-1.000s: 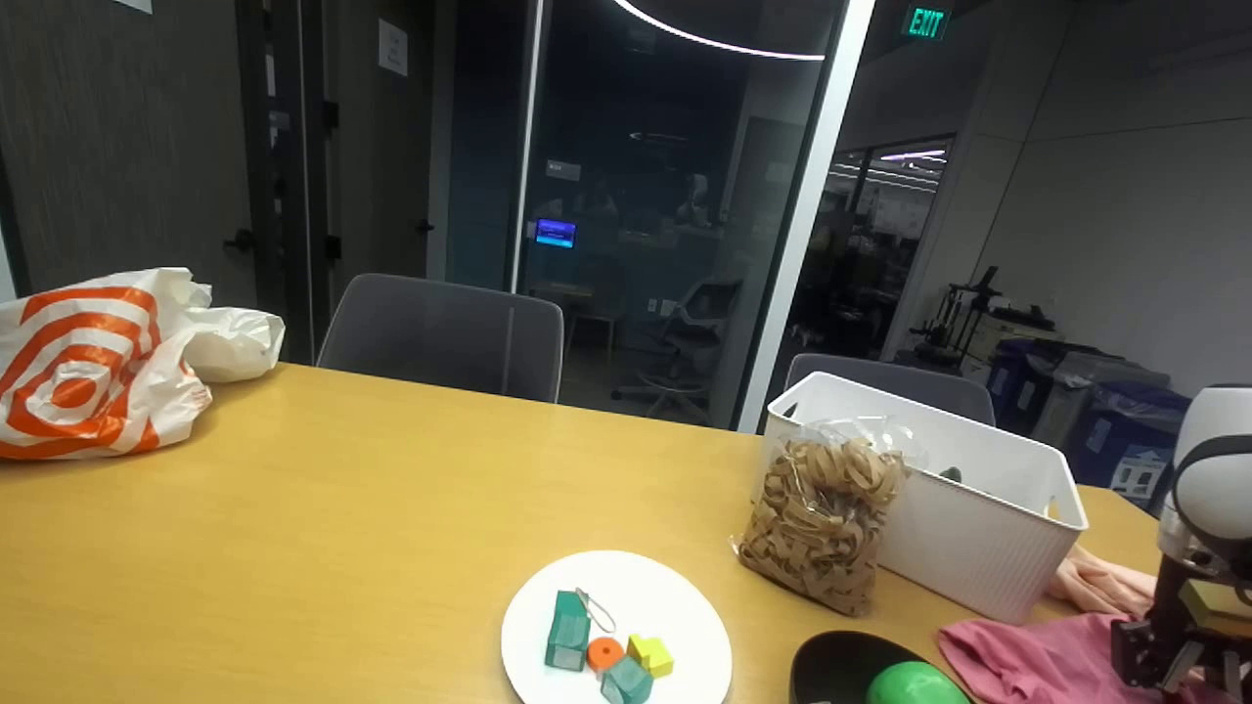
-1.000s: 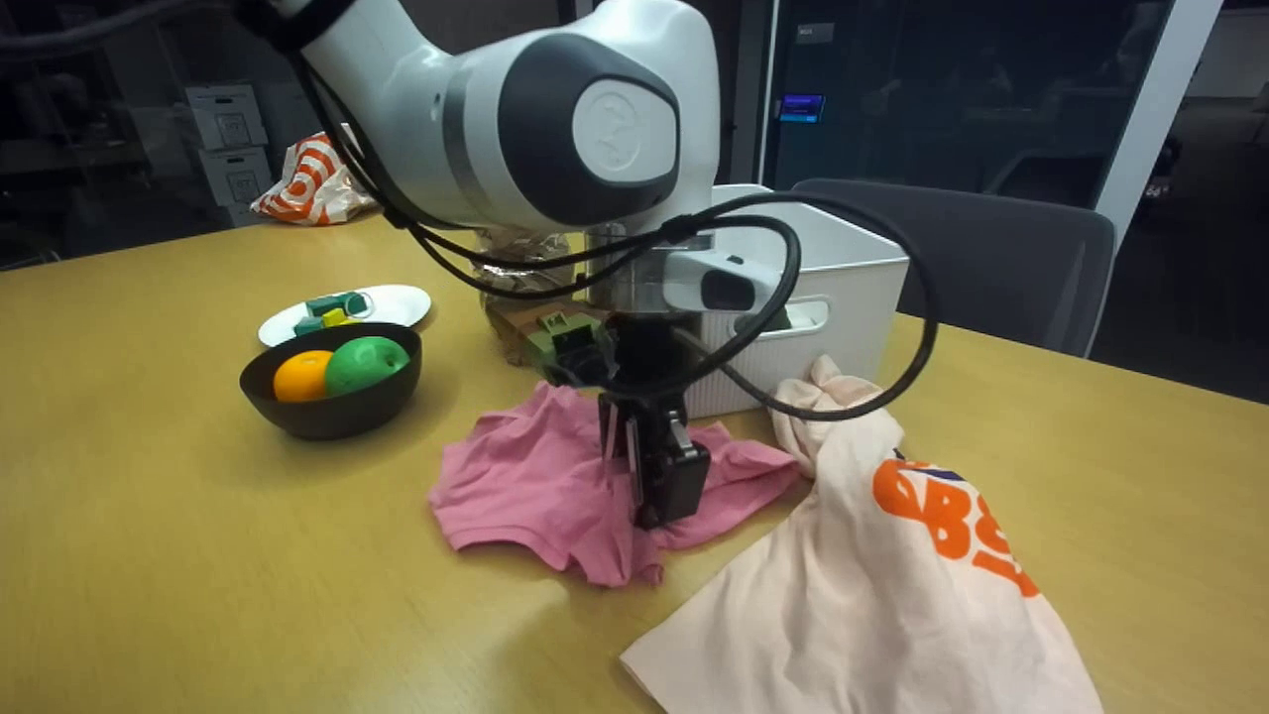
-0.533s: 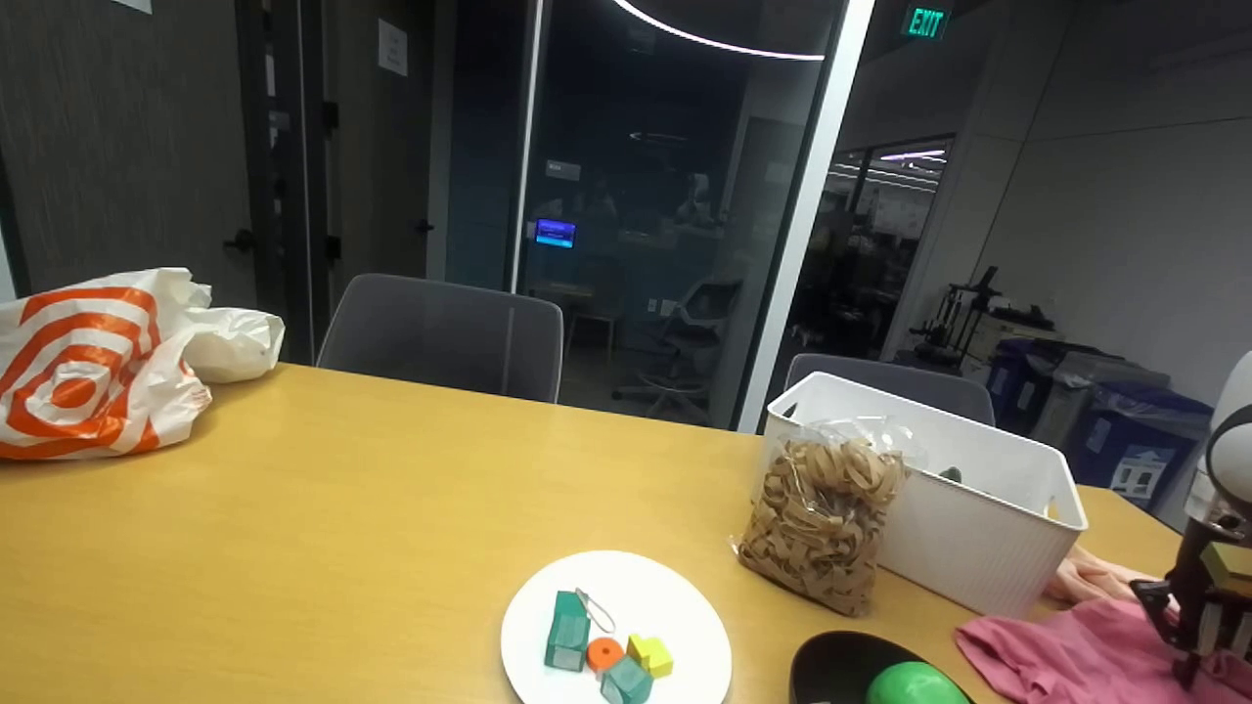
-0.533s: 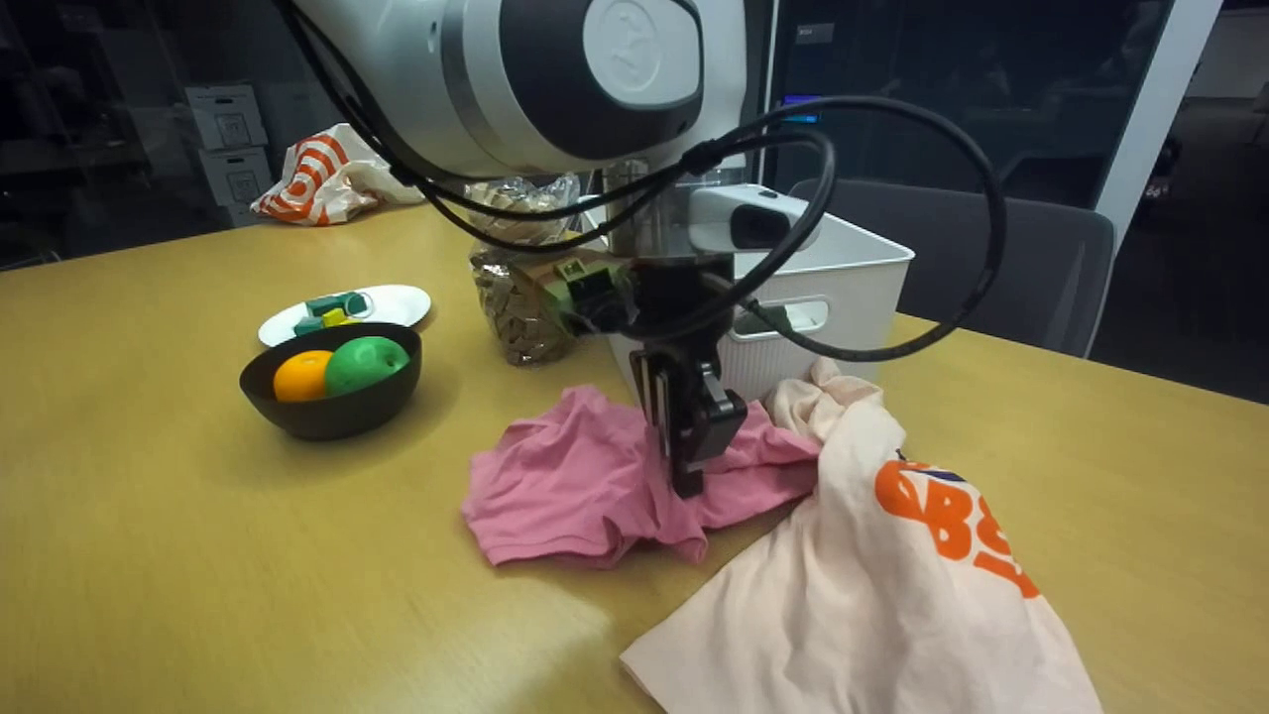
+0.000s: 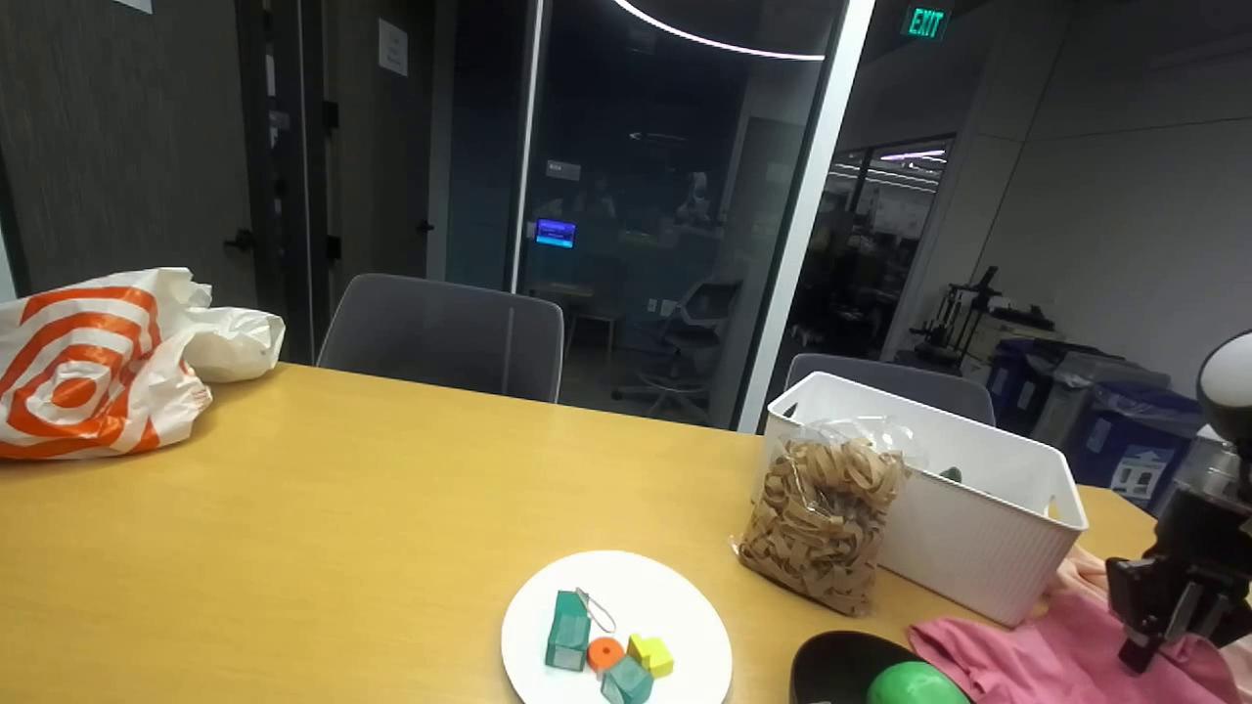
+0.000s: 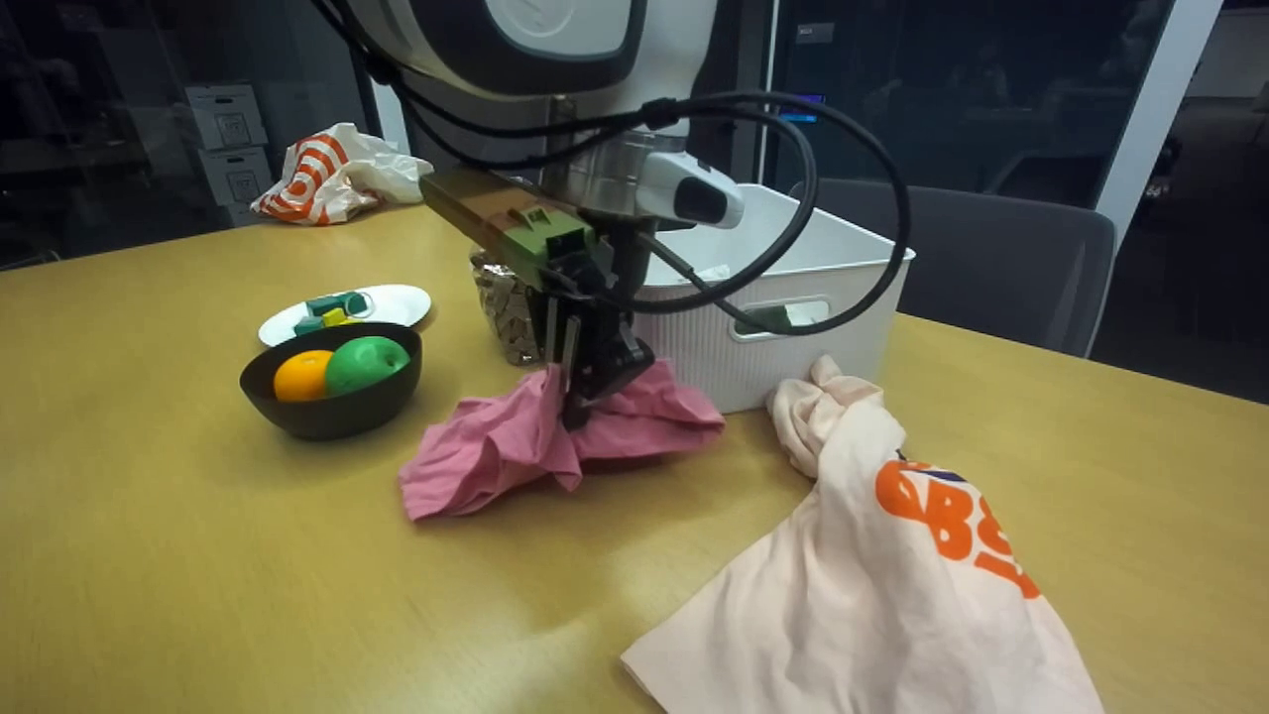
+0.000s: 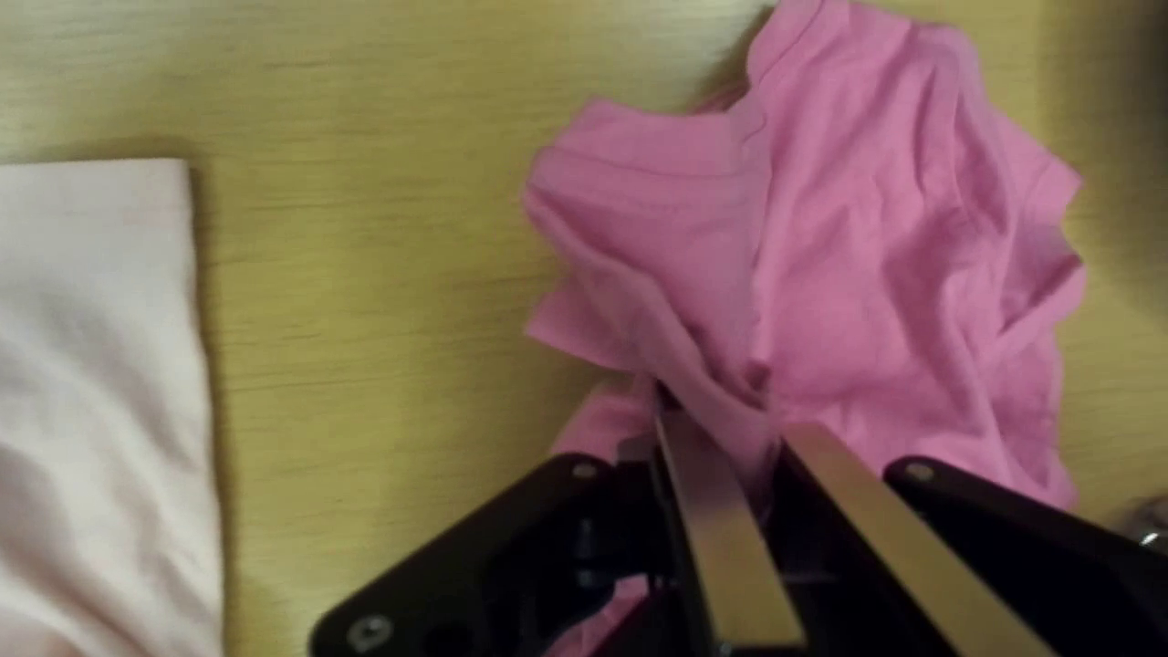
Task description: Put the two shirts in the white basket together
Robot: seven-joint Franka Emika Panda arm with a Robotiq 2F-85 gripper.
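Observation:
The pink shirt lies crumpled on the table, its middle pulled up, in both exterior views [image 5: 1027, 657] [image 6: 486, 441]. My gripper [image 6: 575, 412] is shut on a fold of it, low over the table; the wrist view shows the pink shirt [image 7: 858, 246] pinched between the fingertips [image 7: 730, 438]. The cream shirt [image 6: 843, 595] with orange print lies apart from it on the table; its edge shows in the wrist view [image 7: 91, 411]. The white basket [image 6: 853, 347] stands behind the shirts, also in the other exterior picture [image 5: 968, 548]. A dark green thing [image 6: 761, 319] shows inside it; its floor is hidden.
A black bowl [image 6: 332, 416] with an orange and a green fruit stands beside the pink shirt. A white plate [image 5: 528, 640] holds small coloured pieces. A clear bag of brown strips [image 5: 822, 528] leans by the basket. A Target bag [image 5: 88, 372] lies further off.
The gripper, with the pink shirt in it, shifted slightly away from the bowl, then back towards it. The shirt is now more bunched up and separated from the cream shirt. The cream shirt and basket stayed put.

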